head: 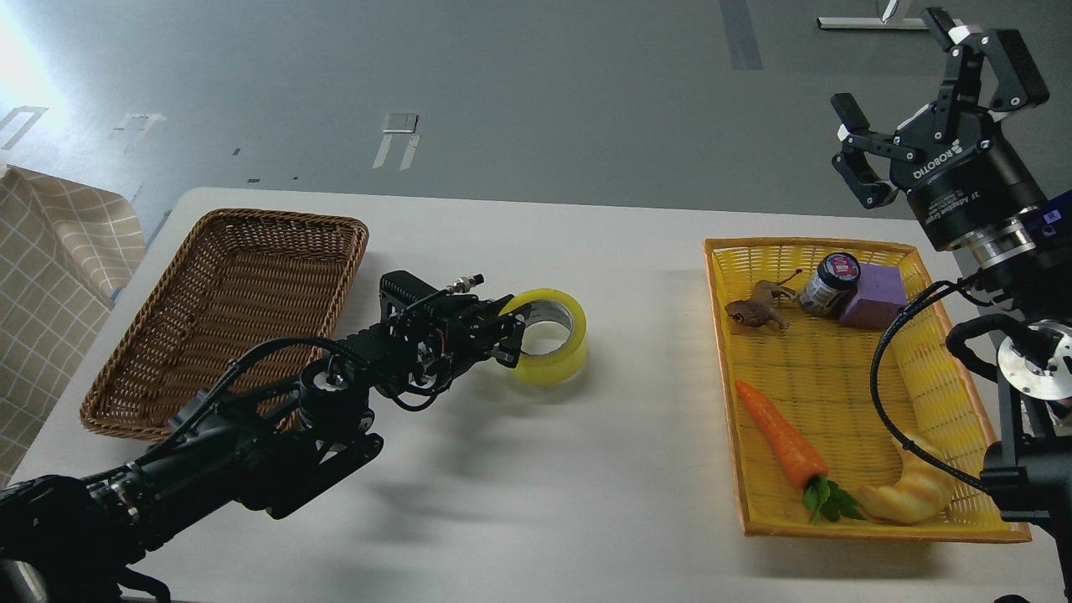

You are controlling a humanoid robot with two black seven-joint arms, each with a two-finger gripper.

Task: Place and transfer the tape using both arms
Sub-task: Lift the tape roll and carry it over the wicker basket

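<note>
— Two arms in view. Where is the tape?
— On the white table, between wicker basket and yellow tray.
— Left gripper?
— At the roll's rim; jaws look closed on it.
— Right gripper?
— Raised above the tray, jaws spread, empty.

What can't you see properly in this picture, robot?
- Head view: whether my left gripper really pinches the tape; the fingers are dark and bunched at its rim.
- The jar label: too small to read.
- My right arm below the open right gripper: cut off by the right edge.
</note>
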